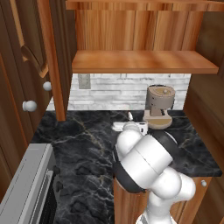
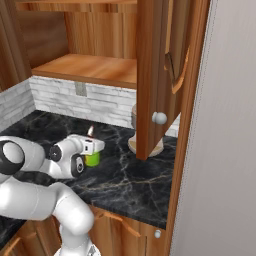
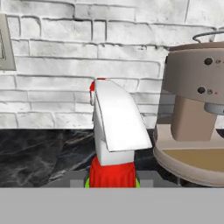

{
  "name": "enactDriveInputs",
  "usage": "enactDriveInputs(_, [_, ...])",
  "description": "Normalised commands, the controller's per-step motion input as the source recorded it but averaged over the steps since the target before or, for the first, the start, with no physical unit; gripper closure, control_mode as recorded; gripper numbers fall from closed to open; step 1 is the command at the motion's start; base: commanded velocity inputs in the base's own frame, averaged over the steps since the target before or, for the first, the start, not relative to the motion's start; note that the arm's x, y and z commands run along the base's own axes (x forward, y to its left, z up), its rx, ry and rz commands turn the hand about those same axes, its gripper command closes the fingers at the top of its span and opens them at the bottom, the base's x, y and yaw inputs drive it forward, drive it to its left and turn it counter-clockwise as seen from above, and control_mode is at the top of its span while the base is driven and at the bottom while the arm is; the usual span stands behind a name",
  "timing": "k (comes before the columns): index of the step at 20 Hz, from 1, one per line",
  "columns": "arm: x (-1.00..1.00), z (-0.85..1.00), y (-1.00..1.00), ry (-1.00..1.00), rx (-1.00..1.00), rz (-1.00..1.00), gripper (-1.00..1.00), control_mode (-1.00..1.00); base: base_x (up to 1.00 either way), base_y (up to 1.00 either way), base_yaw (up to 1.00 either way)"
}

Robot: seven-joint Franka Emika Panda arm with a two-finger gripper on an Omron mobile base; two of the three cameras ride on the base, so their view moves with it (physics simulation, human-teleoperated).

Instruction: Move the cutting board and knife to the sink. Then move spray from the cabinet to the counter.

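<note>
The cabinet (image 1: 144,61), reddish-brown wood w/ a bare plank shelf, is seen across the top of the left base view; its doors are swung open, w/ round white knobs (image 1: 29,105) at the left edge. In the right base view one open door (image 2: 155,75) is hung down the centre of the frame. A white brick wall (image 3: 87,52) is seen behind the bench, w/ a grey outlet plate (image 1: 84,81) at upper left centre. The bench (image 1: 83,148), black marble w/ pale veins, is spread across the middle of the left base view. A grey appliance is seen at lower left. A beige coffee machine (image 1: 158,107) is stood at the back of the bench, right of centre. The claw (image 2: 92,146) is seen left of centre in the right base view, closed round the spray (image 2: 92,159), a green bottle held upright just above or on the bench; contact w/ the surface cannot be told. In the hand view the spray's white trigger & red collar are seen at centre-bottom, just left of the coffee machine.
</note>
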Motion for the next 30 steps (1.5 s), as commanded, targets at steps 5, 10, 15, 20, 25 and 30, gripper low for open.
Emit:
enactDriveInputs(5, [0.0, -0.3, -0.12, 0.0, 0.01, 0.0, 1.0, -1.0, 0.0, 0.0, 0.0])
enactDriveInputs(10, [0.0, -0.3, -0.13, 0.0, 0.01, 0.0, 1.0, -1.0, 0.0, 0.0, 0.0])
enactDriveInputs(15, [0.0, -0.32, -0.12, 0.0, 0.02, 0.0, 1.0, -1.0, 0.0, 0.0, 0.0])
enactDriveInputs(20, [-0.11, -0.26, -0.02, -0.03, 0.01, 0.0, -1.0, -1.0, 0.0, 0.0, 0.0])
enactDriveInputs(25, [-0.47, -0.06, 0.0, -0.15, 0.0, 0.0, -1.0, -1.0, 0.0, 0.0, 0.0])
enactDriveInputs(30, [-0.46, 0.0, 0.0, -0.15, 0.0, 0.0, -1.0, -1.0, 0.0, 0.0, 0.0])
